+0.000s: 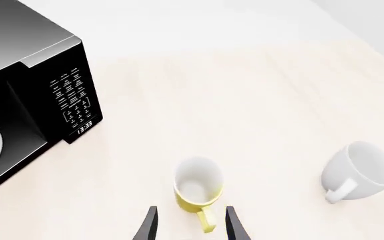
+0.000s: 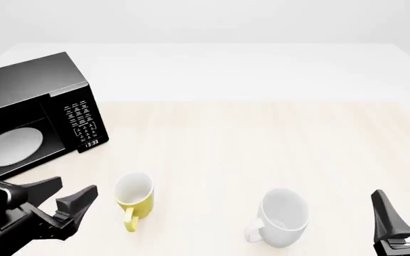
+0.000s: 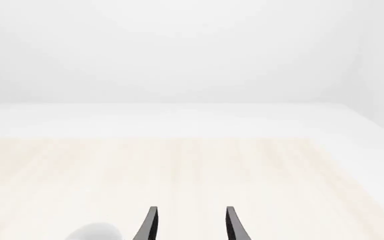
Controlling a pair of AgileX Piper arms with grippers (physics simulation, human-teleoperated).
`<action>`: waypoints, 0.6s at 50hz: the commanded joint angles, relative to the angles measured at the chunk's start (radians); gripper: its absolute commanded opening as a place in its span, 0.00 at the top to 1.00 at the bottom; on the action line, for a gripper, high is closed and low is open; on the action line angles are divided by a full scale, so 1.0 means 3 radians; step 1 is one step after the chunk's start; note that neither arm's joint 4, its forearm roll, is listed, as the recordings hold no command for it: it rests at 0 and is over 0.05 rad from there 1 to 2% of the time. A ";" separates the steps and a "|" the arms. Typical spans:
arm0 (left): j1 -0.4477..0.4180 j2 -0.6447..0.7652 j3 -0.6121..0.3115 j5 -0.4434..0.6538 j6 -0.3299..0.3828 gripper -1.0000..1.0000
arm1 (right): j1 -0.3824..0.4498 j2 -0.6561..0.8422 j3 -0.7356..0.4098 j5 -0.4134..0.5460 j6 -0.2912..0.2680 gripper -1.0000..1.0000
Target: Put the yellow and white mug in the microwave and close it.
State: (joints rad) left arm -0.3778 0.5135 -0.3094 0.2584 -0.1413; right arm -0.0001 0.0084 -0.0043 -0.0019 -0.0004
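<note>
Small ceramic mug, yellow outside and white inside (image 2: 134,198), stands upright on the pale wooden worktop (image 2: 276,138), near-left part of the scene. Mouth faces up; yellow handle points toward the near edge. Long axis runs vertically.

Left claw (image 2: 61,198) sits just left of the mug, at about the same depth. Fingers spread wide, nothing between them, not touching the mug. In the left wrist view the mug (image 1: 197,191) lies straight ahead of the two fingertips, handle toward the claw and roughly centred in the gap. Judgement: the handle is the nearest part offered to a grasp, so a short forward advance should bring it between the fingers.

Right claw (image 2: 404,213) is at the near-right corner, fingers apart and empty, well away from the yellow mug. The slightly larger all-white ceramic mug (image 2: 282,217) lies between them. Left arm is clearly the nearer one.

Large black boxy microwave (image 2: 34,106) stands at far left, cavity showing, round white turntable plate (image 2: 11,146) visible inside, keypad and clock on its right face. The door itself is not seen in any view. The cavity opening lies far and left of the mug, so the carry from mug to microwave looks short.

Risk, as a guess: an upright mug may tip when nudged.
</note>
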 commanded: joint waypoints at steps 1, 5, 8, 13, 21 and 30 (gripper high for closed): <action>-0.0115 0.0434 0.0010 -0.0177 -0.0311 0.00 | 0.0001 -0.0001 0.0000 0.0000 0.0000 0.00; -0.0092 0.0575 0.0101 -0.0268 -0.0414 0.00 | 0.0000 0.0000 0.0000 0.0000 0.0000 0.00; -0.0101 0.0656 0.0134 -0.0326 -0.0472 0.00 | 0.0000 0.0000 0.0000 0.0000 -0.0001 0.00; -0.0109 0.0785 0.0198 -0.0418 -0.0551 0.00 | -0.0001 0.0000 0.0000 0.0000 0.0000 0.00; -0.0097 0.1037 0.0285 -0.0617 -0.0653 0.00 | 0.0000 0.0000 0.0000 0.0000 0.0000 0.00; -0.0126 0.1338 0.0359 -0.0865 -0.0775 0.00 | 0.0000 0.0000 0.0000 0.0000 -0.0001 0.00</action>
State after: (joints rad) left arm -0.4093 0.8239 -0.2275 0.0707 -0.3337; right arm -0.0001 0.0085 -0.0043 -0.0019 -0.0004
